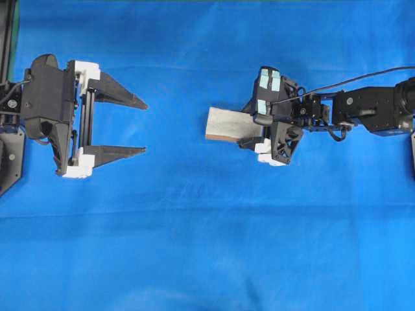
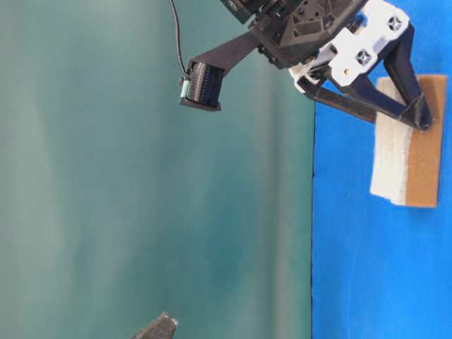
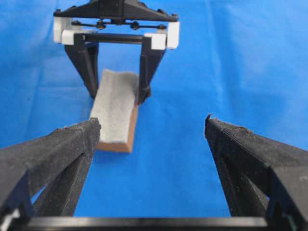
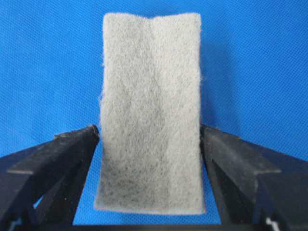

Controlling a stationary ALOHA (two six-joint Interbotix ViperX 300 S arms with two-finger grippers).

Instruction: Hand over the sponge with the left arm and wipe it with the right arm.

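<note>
From where the left gripper (image 1: 144,127) hangs near the left edge of the blue cloth (image 1: 194,246), its two pointed fingers are spread wide with nothing between them. Further along, around the middle of the cloth, the sponge (image 1: 227,125) lies grey side up, well apart from it. The right gripper (image 4: 150,137) pinches the sponge's near end between its fingers.
</note>
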